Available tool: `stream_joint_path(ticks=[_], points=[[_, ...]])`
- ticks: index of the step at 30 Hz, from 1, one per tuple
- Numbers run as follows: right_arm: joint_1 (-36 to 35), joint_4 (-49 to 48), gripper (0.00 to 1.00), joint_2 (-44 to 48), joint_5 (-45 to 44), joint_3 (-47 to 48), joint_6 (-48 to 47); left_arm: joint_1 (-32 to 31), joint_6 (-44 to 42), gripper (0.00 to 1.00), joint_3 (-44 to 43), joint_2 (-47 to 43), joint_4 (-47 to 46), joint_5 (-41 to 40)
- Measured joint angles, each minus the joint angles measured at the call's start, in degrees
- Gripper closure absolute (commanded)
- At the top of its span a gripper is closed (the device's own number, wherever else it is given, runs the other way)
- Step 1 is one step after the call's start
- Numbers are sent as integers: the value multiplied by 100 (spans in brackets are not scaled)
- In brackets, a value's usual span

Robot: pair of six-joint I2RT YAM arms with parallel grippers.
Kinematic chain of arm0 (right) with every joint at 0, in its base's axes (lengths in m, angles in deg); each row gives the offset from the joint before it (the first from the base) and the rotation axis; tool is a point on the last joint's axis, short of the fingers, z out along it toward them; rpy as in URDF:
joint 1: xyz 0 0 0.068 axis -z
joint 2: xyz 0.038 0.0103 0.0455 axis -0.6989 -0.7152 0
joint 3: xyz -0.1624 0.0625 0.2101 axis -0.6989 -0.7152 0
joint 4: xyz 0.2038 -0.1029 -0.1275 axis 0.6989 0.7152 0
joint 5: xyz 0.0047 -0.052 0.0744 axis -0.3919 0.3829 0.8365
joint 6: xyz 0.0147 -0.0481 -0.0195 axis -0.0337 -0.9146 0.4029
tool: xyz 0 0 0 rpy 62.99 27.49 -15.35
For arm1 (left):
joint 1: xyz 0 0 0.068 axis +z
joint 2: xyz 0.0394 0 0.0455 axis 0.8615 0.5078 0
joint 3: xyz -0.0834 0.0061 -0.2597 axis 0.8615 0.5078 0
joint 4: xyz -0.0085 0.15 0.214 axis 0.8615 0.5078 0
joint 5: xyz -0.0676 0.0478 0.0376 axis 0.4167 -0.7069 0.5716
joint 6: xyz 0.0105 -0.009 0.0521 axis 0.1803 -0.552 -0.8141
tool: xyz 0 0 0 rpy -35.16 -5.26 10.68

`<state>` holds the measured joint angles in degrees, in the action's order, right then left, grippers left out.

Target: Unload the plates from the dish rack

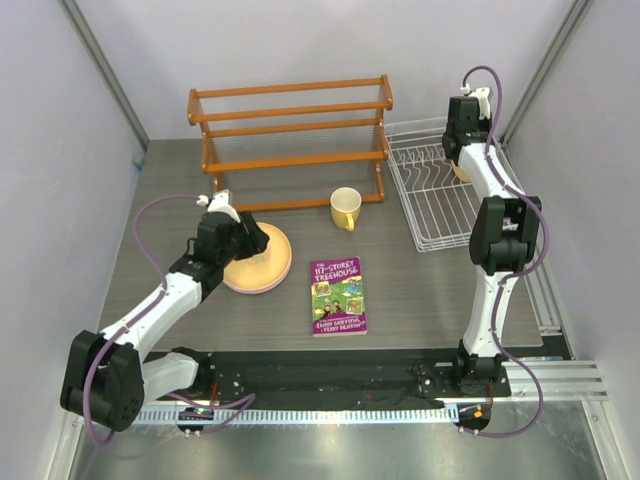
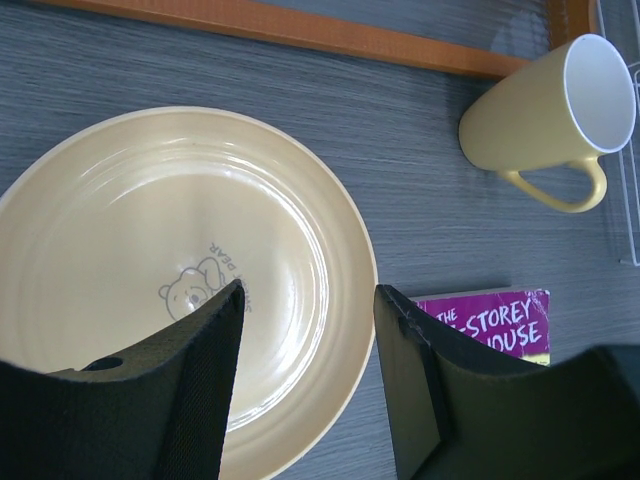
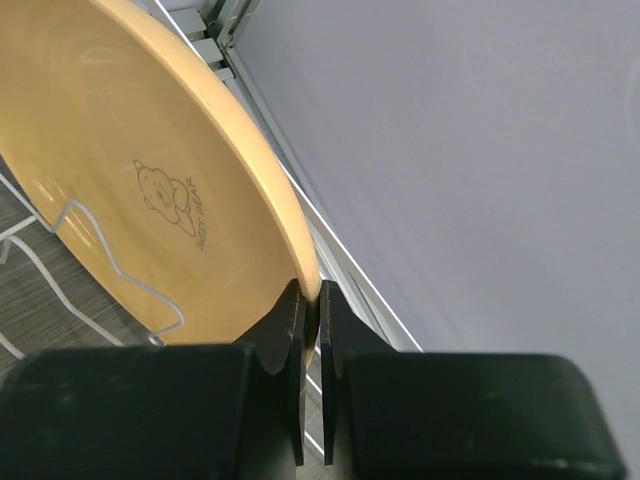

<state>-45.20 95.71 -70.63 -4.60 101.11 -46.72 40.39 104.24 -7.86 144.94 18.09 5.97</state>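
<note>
"STOREY" on book (image 2: 490,325); "BEAR" on plate (image 3: 90,120)

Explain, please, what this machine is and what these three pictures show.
Two robot arms stand at a table's edge. One picture looks from above; the others come from a camera on each wrist. On the table: a wooden shelf, a wire dish rack, a yellow mug, a book, and a tan plate atop a pinkish plate. The left end effector hangs open over the tan plate. The right end effector is shut on the rim of an orange plate standing in the dish rack.
</note>
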Motion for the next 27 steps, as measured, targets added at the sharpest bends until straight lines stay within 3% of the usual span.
stream_joint_path(ticks=[6, 11, 23, 27], points=[[17, 22, 99, 13, 111, 0, 28, 0, 7, 44, -11, 31, -85, 2], [-166, -76, 99, 26, -326, -11, -142, 0, 13, 44, -20, 59, -120, 4], [-804, -3106, 99, 1276, -2024, -1681, -1974, 0, 2, 44, -94, 13, -24, -9], [-868, -3097, 99, 1971, -2184, -2081, -1779, 0, 2, 33, -94, -57, 20, -4]])
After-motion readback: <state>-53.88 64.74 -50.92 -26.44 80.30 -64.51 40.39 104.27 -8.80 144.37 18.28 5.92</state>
